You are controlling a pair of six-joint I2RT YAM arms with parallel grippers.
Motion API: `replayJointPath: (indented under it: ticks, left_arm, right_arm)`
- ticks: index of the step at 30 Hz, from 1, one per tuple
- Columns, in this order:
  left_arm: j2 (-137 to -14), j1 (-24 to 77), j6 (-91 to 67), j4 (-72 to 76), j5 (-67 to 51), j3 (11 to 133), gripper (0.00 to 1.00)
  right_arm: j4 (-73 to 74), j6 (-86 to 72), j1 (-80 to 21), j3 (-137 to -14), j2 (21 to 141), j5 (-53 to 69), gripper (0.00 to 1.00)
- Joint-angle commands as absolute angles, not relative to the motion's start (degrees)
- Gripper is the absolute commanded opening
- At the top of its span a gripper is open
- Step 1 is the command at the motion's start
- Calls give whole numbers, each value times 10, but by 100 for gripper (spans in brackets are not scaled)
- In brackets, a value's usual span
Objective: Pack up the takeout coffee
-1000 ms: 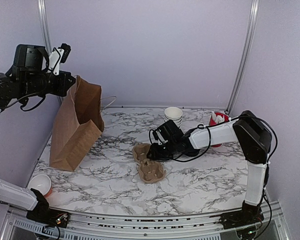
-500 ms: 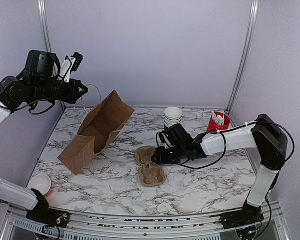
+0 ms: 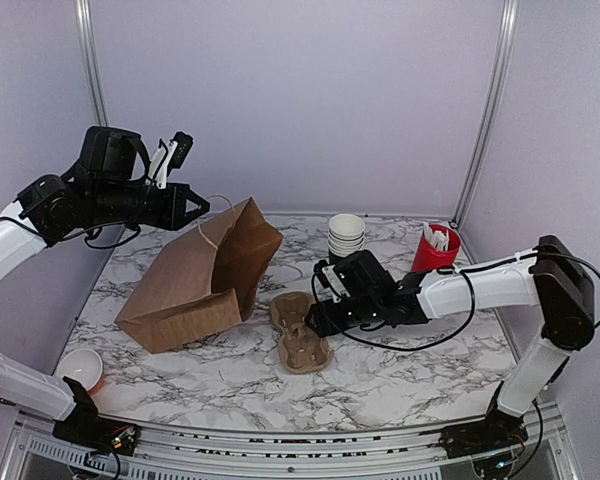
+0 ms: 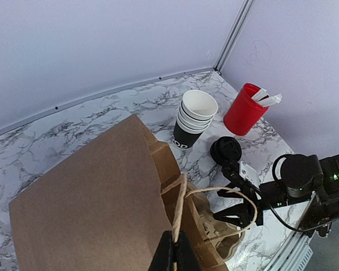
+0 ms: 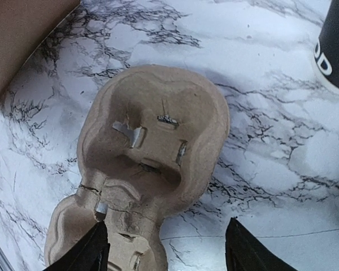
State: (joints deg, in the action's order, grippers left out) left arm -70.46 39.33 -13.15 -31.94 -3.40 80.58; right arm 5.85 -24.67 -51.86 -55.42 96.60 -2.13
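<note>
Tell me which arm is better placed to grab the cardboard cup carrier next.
Right. The right gripper hangs open directly above the cardboard cup carrier. The left gripper is shut on the handle of the brown paper bag, holding it tilted, so it's busy.

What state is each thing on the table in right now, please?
Paper bag, tipped on its side, mouth open.
Cup carrier, flat, empty.
Coffee cup, upright, no lid.
Stacked cups, upright, nested.
Red cup, upright, holding sticks.
Left fingers, shut on bag handle.
Right fingers, open, empty.
</note>
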Motion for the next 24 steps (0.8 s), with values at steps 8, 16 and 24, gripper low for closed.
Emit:
replayJointPath:
  ticks: [8,16,24]
  left_arm:
    - [-679,419,-177,-262,-26,757,0]
    - [-659,419,-178,-265,3,748,0]
    - [-644,419,-172,-277,31,750,0]
  right_arm:
    - [41,0,-516,-599,1010,16,71]
    - [108,82,-515,-702,1085,14,70]
    - [171,-24,-514,-712,1064,-3,70]
